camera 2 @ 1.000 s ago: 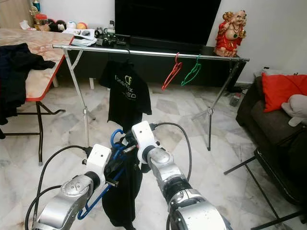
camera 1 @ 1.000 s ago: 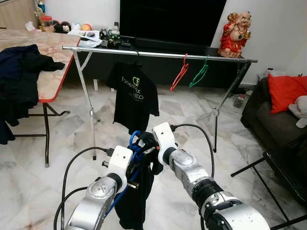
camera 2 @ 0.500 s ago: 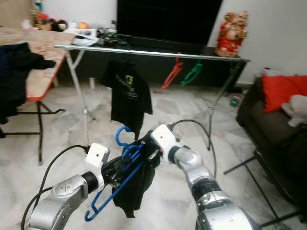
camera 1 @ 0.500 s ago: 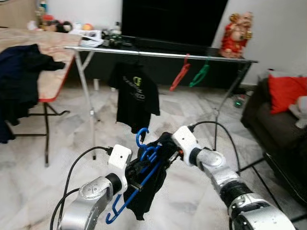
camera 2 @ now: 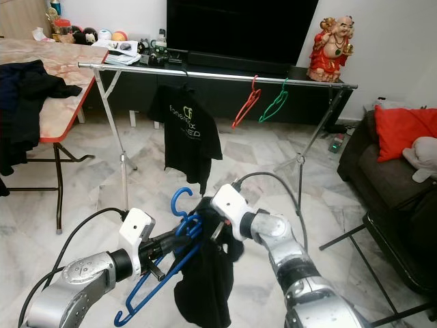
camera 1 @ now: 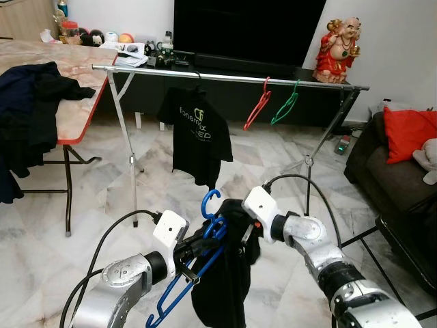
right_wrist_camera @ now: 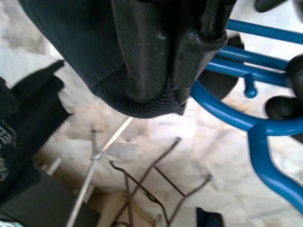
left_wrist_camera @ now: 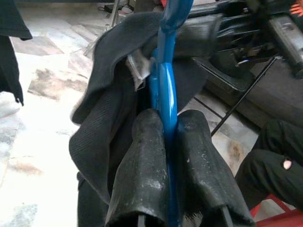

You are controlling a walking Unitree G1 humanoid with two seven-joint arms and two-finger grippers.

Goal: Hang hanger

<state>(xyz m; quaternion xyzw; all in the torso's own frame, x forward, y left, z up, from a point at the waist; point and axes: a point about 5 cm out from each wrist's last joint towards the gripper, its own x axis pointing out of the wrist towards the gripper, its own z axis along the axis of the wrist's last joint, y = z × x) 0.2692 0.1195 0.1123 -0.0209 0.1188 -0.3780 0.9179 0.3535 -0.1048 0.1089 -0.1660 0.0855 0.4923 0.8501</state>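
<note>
Dressing the blue hanger (camera 1: 194, 273) low in front, well short of the rail (camera 1: 225, 78)
Left gripper (left_wrist_camera: 165, 156) clamped on hanger, right gripper (right_wrist_camera: 163, 66) seemingly pinching the black garment (camera 1: 222, 294); better to seat the collar around the hook before lifting

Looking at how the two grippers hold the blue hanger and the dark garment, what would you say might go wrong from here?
1. The dark garment is bunched at the neck of the blue hanger, not spread over its arms; it may slide off if the right gripper lets go.
2. The left gripper pinches a thin bar, so the hanger might twist.
3. The rail is distant, so walking could swing the load.
</note>
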